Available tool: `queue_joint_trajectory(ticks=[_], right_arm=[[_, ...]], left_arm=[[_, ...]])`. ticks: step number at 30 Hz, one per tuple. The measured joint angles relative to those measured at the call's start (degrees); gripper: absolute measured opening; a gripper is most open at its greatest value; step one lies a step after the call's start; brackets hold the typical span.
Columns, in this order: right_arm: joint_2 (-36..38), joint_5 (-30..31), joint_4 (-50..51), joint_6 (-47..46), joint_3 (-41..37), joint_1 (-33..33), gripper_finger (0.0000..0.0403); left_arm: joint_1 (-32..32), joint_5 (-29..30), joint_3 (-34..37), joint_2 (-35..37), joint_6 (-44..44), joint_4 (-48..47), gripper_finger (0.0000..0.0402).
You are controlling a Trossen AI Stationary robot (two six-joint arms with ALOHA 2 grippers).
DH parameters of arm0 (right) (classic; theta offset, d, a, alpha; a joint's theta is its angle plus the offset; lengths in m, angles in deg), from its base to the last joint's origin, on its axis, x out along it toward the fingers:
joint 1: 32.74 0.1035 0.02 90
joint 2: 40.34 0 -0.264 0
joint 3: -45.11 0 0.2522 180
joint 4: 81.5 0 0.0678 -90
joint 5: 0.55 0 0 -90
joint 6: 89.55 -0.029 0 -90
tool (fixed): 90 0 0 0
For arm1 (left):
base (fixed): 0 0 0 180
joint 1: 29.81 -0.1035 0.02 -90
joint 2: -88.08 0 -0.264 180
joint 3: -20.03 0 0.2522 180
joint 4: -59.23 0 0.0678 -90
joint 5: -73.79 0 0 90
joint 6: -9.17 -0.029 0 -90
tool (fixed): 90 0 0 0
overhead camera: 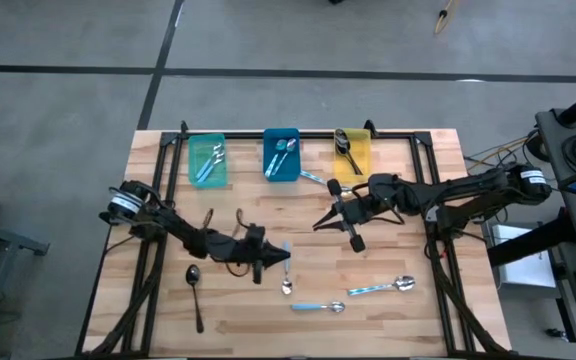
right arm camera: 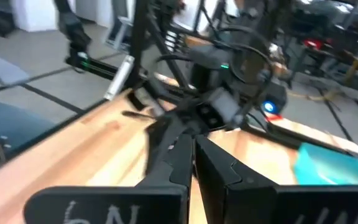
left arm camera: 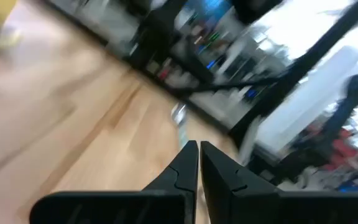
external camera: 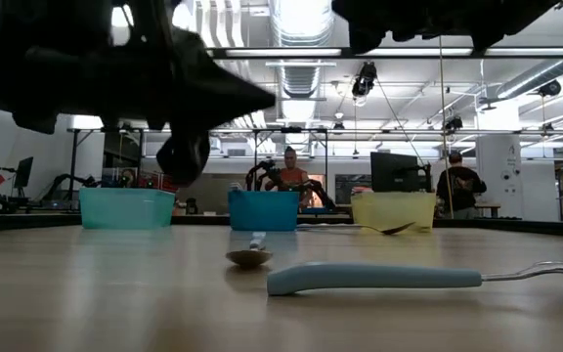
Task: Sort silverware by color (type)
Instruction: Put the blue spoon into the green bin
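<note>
Wooden desk [overhead camera: 168, 330] seen from above, three bins along the far edge: teal bin [overhead camera: 207, 160] on the left with blue-handled spoons in it, blue bin [overhead camera: 281, 154] in the middle with spoons, yellow bin [overhead camera: 353, 151] on the right with a dark spoon. One blue-handled spoon [overhead camera: 311, 178] lies on the desk just beside the blue bin, toward the yellow one. Left gripper [overhead camera: 268, 262] sits low over the middle of the desk, fingers [left arm camera: 188, 163] pressed together, nothing between them; a blue-handled spoon [overhead camera: 287, 272] lies beneath its tip, bowl toward the near edge. Right gripper [overhead camera: 320, 222] is right of centre, pointing left, fingers [right arm camera: 180, 155] closed with nothing seen in them. Loose silverware remaining: dark spoon [overhead camera: 195, 295] at near left; blue-handled spoon [overhead camera: 318, 306] near the front edge at centre; another blue-handled spoon [overhead camera: 382, 287] at near right, bowl to the right. Low view: a spoon bowl [external camera: 248, 258] and a long light-blue handle [external camera: 374, 278] rest on the desk in the foreground. People show in the room beyond the desk.
</note>
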Motion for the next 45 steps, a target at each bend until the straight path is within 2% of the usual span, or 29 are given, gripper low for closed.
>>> queue_joint_trajectory(ticks=[8,11,15,19,22,25,28,36,40,45], right_arm=[[0.1,2.4,2.3,0.8,0.0,0.0,0.0009],[0.3,2.4,2.2,0.6,0.0,0.0,0.0009],[0.3,2.4,2.2,0.2,0.0,0.0,0.0009],[0.3,2.5,2.2,0.2,0.0,0.0,0.0009],[0.3,2.5,2.3,-0.2,0.0,0.0,0.0009],[0.3,2.4,3.3,-0.2,0.0,0.0,0.0009],[0.3,2.4,3.8,-0.2,0.0,0.0,0.0009],[0.3,2.4,5.0,-0.2,0.0,0.0,0.0009],[0.4,2.4,6.4,-0.6,0.0,0.0,0.0009],[0.4,2.4,6.8,-0.8,0.0,0.0,0.0009]], left_arm=[[0.0,-4.4,-8.2,1.1,7.0,-31.3,0.0000],[0.0,-4.6,-12.9,1.6,11.2,-46.8,0.0000],[0.1,-8.2,-22.2,1.6,14.3,-70.5,0.0000],[1.0,-8.9,-32.2,1.0,6.3,-91.7,0.0000],[1.4,-10.2,-36.5,0.9,-8.1,-100.0,0.0000],[1.7,-12.9,-38.3,0.9,-25.8,-103.3,0.0000],[1.4,-13.0,-38.5,0.9,-35.4,-103.0,0.0000],[-1.5,-11.6,-38.3,0.6,-49.6,-98.2,0.0010],[-2.4,-12.3,-37.8,0.6,-54.4,-97.1,0.0045],[-2.9,-12.4,-37.6,0.6,-59.4,-93.9,0.0111]])
